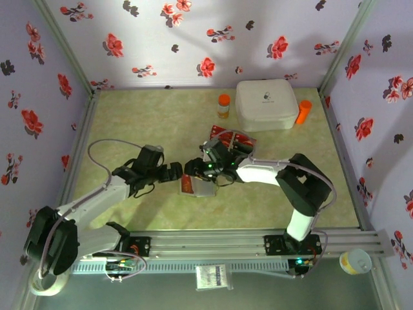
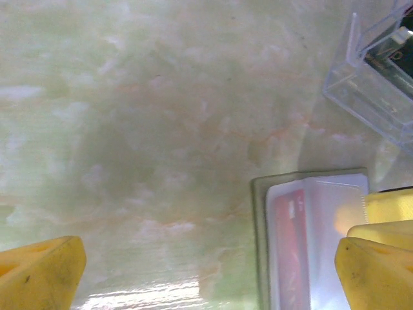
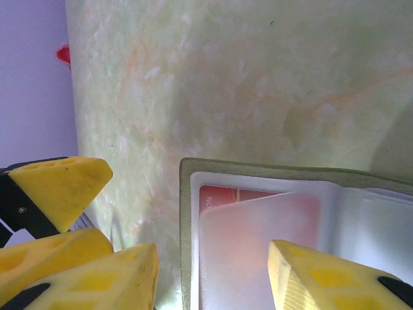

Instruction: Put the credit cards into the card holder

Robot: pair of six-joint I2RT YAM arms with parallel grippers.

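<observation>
Left gripper [image 2: 210, 248]: jaws spread wide, nothing held. Right gripper [image 3: 213, 248]: jaws half apart, nothing seen clamped. On the table [image 2: 161, 129], the card holder [image 3: 186, 213] is laid open directly beneath the right gripper. A red card [image 3: 245, 194] is sleeved inside. The card holder is judged light, floppy and slippery, best pinched at its olive edge.

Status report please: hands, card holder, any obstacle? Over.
Left hand open, by card holder. Right hand open, jaws across holder's edge. Holder lies open, one red card in sleeve. Clear box near, not blocking.
</observation>
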